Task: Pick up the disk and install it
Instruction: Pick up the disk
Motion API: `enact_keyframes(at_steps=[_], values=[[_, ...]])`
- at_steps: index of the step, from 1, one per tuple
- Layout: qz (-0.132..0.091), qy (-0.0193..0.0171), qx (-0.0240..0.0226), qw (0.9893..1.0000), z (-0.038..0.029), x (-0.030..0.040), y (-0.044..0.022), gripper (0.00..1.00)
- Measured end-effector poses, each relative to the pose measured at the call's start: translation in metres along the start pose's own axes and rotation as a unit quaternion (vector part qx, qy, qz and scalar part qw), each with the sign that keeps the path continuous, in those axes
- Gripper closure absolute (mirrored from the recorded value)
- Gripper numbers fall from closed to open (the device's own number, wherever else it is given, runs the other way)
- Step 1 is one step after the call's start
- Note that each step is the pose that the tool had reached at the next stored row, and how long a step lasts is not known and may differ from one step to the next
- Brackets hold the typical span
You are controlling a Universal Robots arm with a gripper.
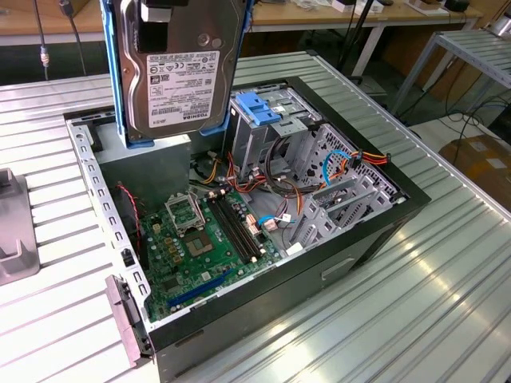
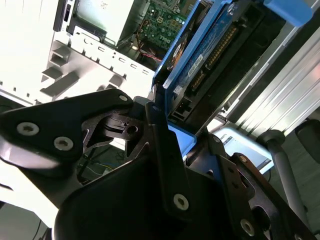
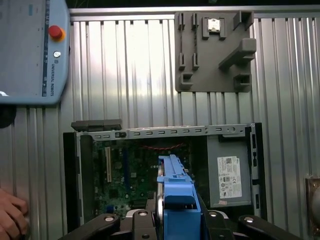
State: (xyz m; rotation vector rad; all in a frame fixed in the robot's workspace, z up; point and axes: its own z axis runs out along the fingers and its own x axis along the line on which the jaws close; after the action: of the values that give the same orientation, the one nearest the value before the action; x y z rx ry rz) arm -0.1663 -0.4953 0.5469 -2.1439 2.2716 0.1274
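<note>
Gripper (image 3: 177,222) clamped disk (image 1: 180,72) upright over open case (image 1: 363,243). Case sat on ribbed metal table (image 1: 431,303), bench (image 1: 319,21) behind.

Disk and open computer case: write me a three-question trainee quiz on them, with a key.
1. Multiple choice: what does the gripper hold? A the disk; B a loose cable; C nothing.
2. True or false: in the exterior view the disk is held upright over the open computer case.
3. Short answer: what colour are the disk's side rails?
Key: 1 A; 2 true; 3 blue.
</note>
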Motion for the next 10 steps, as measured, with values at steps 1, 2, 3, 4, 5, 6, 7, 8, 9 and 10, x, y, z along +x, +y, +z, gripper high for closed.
enact_keyframes(at_steps=[1, 2, 3, 4, 5, 6, 7, 8, 9, 10], values=[[0.000, 0.0000, 0.0000, 1.0000, 0.0000, 0.0004, -0.0003, 0.63], [0.000, 0.0000, 0.0000, 1.0000, -0.0001, 0.0010, -0.0007, 0.63], [0.000, 0.0000, 0.0000, 1.0000, -0.0001, 0.0014, -0.0010, 0.63], [0.000, 0.0000, 0.0000, 1.0000, -0.0002, 0.0017, -0.0013, 0.63], [0.000, 0.0000, 0.0000, 1.0000, -0.0002, 0.0020, -0.0014, 0.63], [0.000, 0.0000, 0.0000, 1.0000, -0.0002, 0.0023, -0.0015, 0.63], [0.000, 0.0000, 0.0000, 1.0000, -0.0002, 0.0026, -0.0017, 0.63], [0.000, 0.0000, 0.0000, 1.0000, -0.0003, 0.0028, -0.0018, 0.63], [0.000, 0.0000, 0.0000, 1.0000, -0.0003, 0.0031, -0.0019, 0.63], [0.000, 0.0000, 0.0000, 1.0000, -0.0003, 0.0034, -0.0021, 0.63]])
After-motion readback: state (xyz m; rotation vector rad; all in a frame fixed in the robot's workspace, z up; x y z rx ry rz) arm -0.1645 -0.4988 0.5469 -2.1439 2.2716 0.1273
